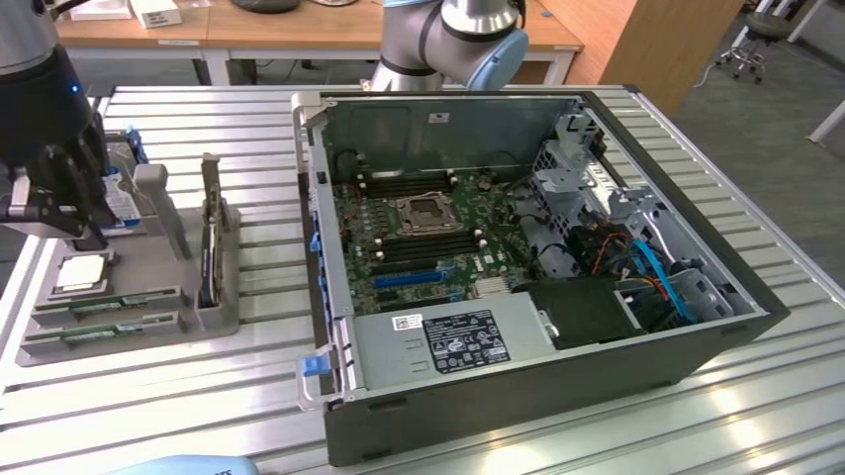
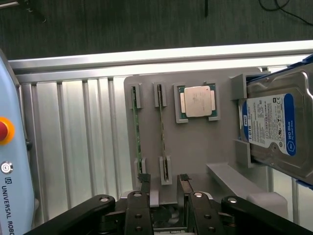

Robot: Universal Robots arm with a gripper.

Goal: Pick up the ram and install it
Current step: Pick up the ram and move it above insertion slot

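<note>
I have the gripper (image 1: 63, 234) at the exterior view's left edge, about mid-height, hanging over the grey tray (image 1: 198, 319) that sits on the slatted table (image 1: 158, 396). From the wrist view the gripper (image 2: 164, 188) has its two fingers (image 2: 145, 185) standing apart with nothing clamped between them.

Both rams are in the tray, each on edge in its own slot, side by side and parallel. The inner ram (image 2: 161, 128) lies just beside the CPU (image 2: 198, 101), and the outer ram (image 2: 137, 131) lies on its far side from the CPU. In the wrist view the near end of the inner ram lines up with the gap between the fingers; I cannot tell how high the fingertips are above it.

In the exterior view the inner ram (image 1: 109, 305) and outer ram (image 1: 101, 334) are at the lower left, below the CPU (image 1: 79, 273). The hard drive (image 2: 274, 122) stands tilted at the tray's other end.

The open PC case (image 1: 528, 401) fills the centre and right of the exterior view, its motherboard (image 1: 422, 242) facing up with the socket (image 1: 425, 213) between rows of black memory slots (image 1: 403, 181).
</note>
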